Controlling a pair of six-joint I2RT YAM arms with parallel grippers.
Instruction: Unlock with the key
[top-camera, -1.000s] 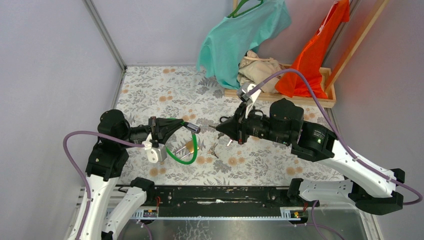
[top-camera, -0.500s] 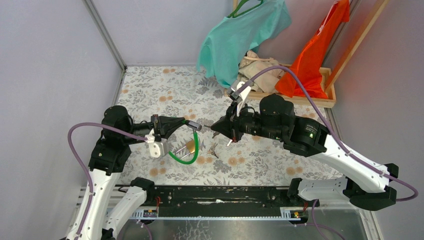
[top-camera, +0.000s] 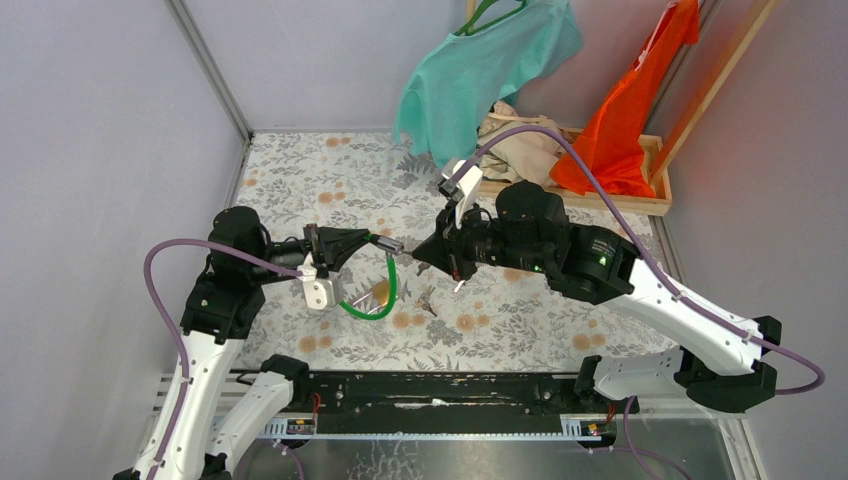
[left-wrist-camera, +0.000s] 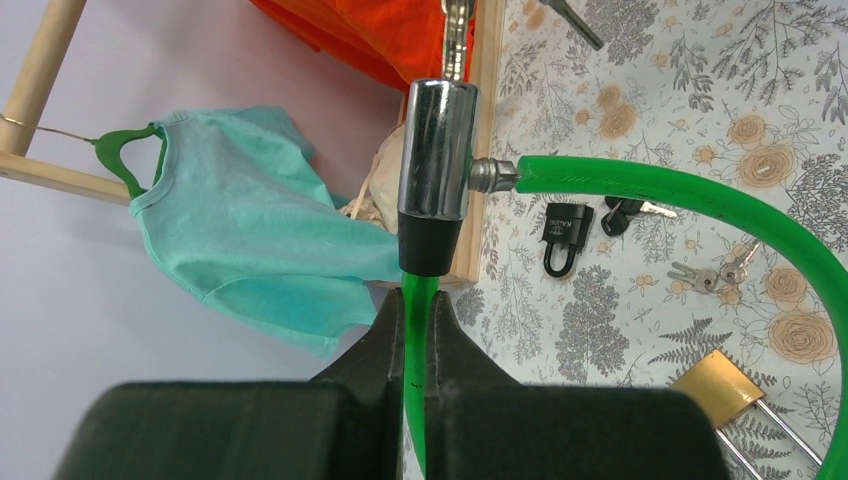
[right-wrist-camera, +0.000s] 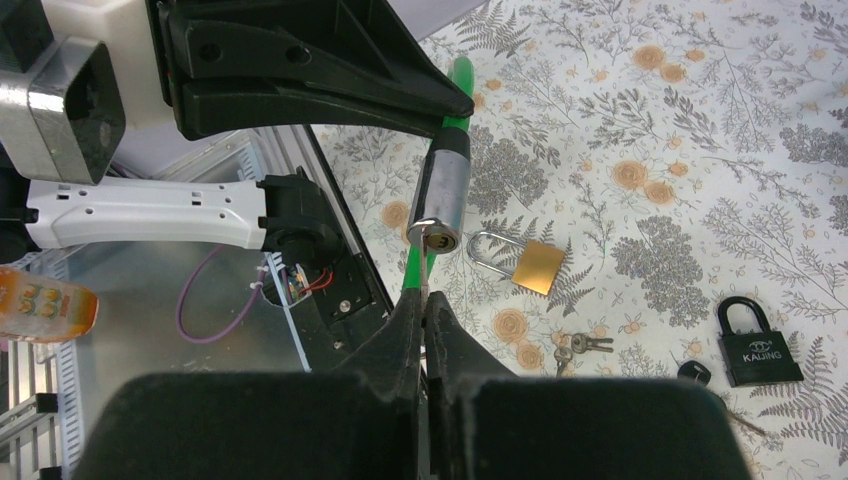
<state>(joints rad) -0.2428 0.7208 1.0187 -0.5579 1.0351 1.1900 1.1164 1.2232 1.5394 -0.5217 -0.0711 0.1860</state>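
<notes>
My left gripper (top-camera: 366, 238) is shut on the green cable lock (top-camera: 388, 295), pinching the cable (left-wrist-camera: 413, 330) just below its chrome cylinder (left-wrist-camera: 437, 150) and holding it above the table. My right gripper (top-camera: 418, 257) is shut on a small silver key (right-wrist-camera: 424, 285). The key's blade points at the keyhole (right-wrist-camera: 433, 238) in the cylinder's end face, and its tip is at or just short of that hole. In the left wrist view the key's tip (left-wrist-camera: 455, 25) shows right above the cylinder. My right gripper's fingertips (right-wrist-camera: 424, 302) hide the key's head.
On the flowered table lie a brass padlock (top-camera: 380, 292), a black padlock (right-wrist-camera: 758, 345), a bunch of keys (top-camera: 428, 298) and a black-headed key (left-wrist-camera: 625, 212). A wooden rack (top-camera: 600, 195) with teal and orange shirts stands at the back right.
My right arm has moved left, bringing the key up to the cylinder's end. My left arm has shifted slightly, with the cable lock in its grip.
</notes>
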